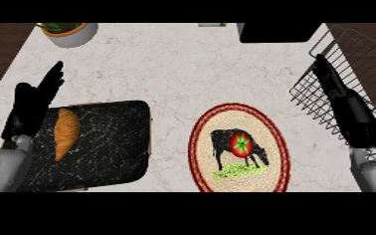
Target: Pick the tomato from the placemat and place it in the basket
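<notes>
- Tomato (240, 144): red, with a green star-shaped top, sitting on the placemat (203, 152) in the lower centre-right of the frame. It lies over the black cow printed at the mat's middle. Nothing touches it.
- Placemat: round, woven, tan with a dark red border, flat on the pale marble counter (176, 74).
- Basket (323, 97): black wire, at the right edge of the frame, up and right of the placemat and apart from it.
- Right hand (339, 97): at the right side of the frame, lying across the basket's wire wall, fingers straight and pointing toward the upper left. It holds nothing and is well apart from the tomato.
- Left hand (33, 107): at the left edge, released, fingers straight and pointing up. It holds nothing.
- Cutting board (110, 144): black marbled slab at lower left, just beside the left hand.
- Croissant (66, 133): orange-brown, lying lengthwise on the board's left part.
- Potted plant (67, 31): upper left corner, in a pale round pot.
- Dark rectangular object (279, 32): at the top edge, right of centre; I cannot tell what it is.
</notes>
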Motion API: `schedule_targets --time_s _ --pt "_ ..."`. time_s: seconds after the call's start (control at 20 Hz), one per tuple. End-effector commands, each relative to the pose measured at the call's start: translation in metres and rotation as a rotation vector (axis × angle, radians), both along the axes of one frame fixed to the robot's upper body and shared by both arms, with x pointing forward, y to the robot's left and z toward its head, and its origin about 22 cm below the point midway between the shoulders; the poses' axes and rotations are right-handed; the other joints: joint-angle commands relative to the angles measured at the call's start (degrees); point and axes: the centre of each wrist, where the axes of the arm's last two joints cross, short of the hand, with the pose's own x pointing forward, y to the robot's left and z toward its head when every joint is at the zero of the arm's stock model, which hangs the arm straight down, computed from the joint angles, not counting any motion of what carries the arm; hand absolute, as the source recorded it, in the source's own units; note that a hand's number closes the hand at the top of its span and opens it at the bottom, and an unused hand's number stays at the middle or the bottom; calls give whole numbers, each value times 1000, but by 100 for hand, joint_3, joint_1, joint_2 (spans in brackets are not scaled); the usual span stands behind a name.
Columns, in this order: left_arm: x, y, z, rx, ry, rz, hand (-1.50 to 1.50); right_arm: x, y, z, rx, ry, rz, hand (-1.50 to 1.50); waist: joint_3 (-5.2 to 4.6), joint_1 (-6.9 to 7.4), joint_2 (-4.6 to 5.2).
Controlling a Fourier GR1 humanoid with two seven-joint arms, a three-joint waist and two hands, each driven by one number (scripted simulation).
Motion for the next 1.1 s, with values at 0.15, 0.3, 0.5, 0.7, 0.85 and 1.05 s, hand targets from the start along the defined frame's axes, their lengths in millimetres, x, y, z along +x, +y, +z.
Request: schedule_targets --time_s 0.15,0.3,0.5,0.7,0.85,1.05 --pt "9 -28 2 -64 -49 -46 0 5 36 -36 447 -8 357 150 95 368 198" --pt "6 -41 -15 -113 11 -68 0 13 77 6 528 -347 694 150 132 373 126" --pt "-8 -44 -30 -127 38 -54 0 -23 102 -44 747 -438 778 -150 62 195 83" --pt "-17 -46 -28 -135 40 -29 0 -42 72 -56 528 -471 588 -150 36 130 72" --pt "-4 -54 -26 -146 29 -19 0 -28 19 -26 163 -407 467 -150 19 -33 53" --pt "-6 -54 -25 -148 28 -26 0 -18 -36 22 -212 -351 460 -150 18 44 55"
